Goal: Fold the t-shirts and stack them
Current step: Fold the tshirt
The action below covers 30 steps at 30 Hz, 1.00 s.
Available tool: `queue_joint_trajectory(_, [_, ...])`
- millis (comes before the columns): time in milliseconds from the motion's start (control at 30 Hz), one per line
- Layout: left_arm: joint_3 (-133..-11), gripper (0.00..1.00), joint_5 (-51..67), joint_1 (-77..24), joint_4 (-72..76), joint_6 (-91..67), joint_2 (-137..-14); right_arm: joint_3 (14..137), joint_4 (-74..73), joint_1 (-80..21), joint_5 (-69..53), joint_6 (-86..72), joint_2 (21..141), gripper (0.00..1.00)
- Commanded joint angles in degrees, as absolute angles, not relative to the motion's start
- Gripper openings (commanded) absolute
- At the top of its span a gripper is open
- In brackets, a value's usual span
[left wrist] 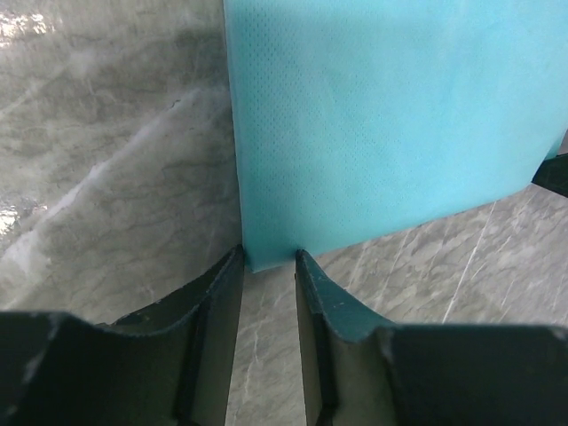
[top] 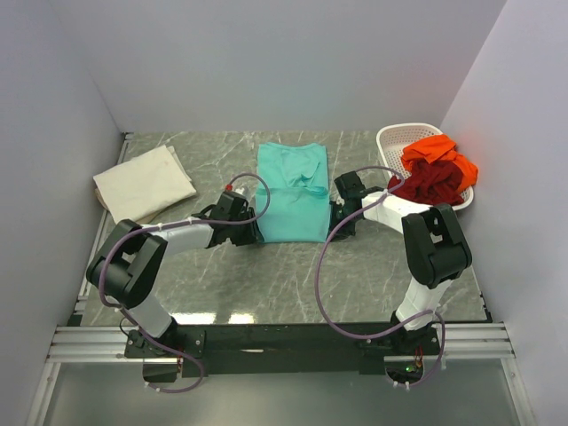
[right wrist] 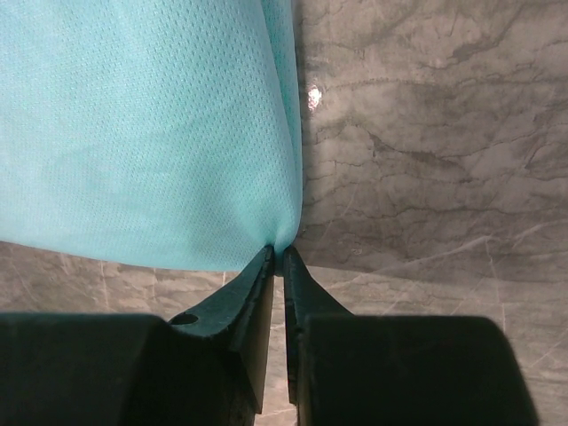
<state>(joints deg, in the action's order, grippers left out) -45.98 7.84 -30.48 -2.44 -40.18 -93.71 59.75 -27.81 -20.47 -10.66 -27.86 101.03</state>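
Observation:
A teal t-shirt lies folded into a long strip on the marble table. My left gripper is at its near left corner. In the left wrist view the gripper stands narrowly open, with the flat corner of the teal cloth between the fingertips. My right gripper is at the near right corner. In the right wrist view it is shut on the puckered corner of the teal cloth. A folded cream t-shirt lies at the far left.
A white lattice basket stands at the far right, holding a bright orange shirt and a dark red one. Grey walls close in the table on three sides.

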Motion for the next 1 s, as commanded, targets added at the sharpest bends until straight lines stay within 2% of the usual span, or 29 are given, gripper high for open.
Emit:
queue_joint_trajectory(0, [-46.67, 0.36, 6.51, -31.20, -2.99, -41.48, -93.17, 58.18, -28.30, -21.18, -9.84, -28.04, 100.90, 0.15])
queue_joint_trajectory(233, [-45.88, 0.35, 6.42, -31.81, -1.67, -41.84, -94.04, 58.09, -27.95, -21.27, -10.11, -28.04, 101.07, 0.14])
queue_joint_trajectory(300, [-46.32, 0.32, 6.15, -31.90, -2.02, -41.75, -94.57, 58.10, -28.12, -21.27, -10.02, -27.86, 101.07, 0.13])
queue_joint_trajectory(367, [-46.41, 0.24, 5.80, -32.08, -2.02, -41.49, -94.66, 58.10, -28.12, -21.27, -10.02, -27.86, 100.90, 0.12])
queue_joint_trajectory(400, [-46.32, 0.13, 5.80, -32.08, -2.02, -41.40, -94.75, 58.18, -28.12, -21.27, -10.11, -27.95, 100.81, 0.11])
queue_joint_trajectory(467, [-46.49, 0.01, 5.63, -32.08, -2.28, -41.31, -94.92, 58.27, -28.21, -21.27, -10.11, -27.95, 100.64, 0.06])
queue_joint_trajectory(567, [-46.67, 0.00, 4.31, -32.08, -3.25, -40.70, -94.57, 58.45, -28.82, -21.27, -9.67, -27.86, 100.37, 0.00])
queue_joint_trajectory(967, [-46.32, 0.00, 0.09, -32.08, -6.59, -40.25, -91.32, 57.31, -30.85, -21.27, -5.89, -28.47, 97.82, 0.00])
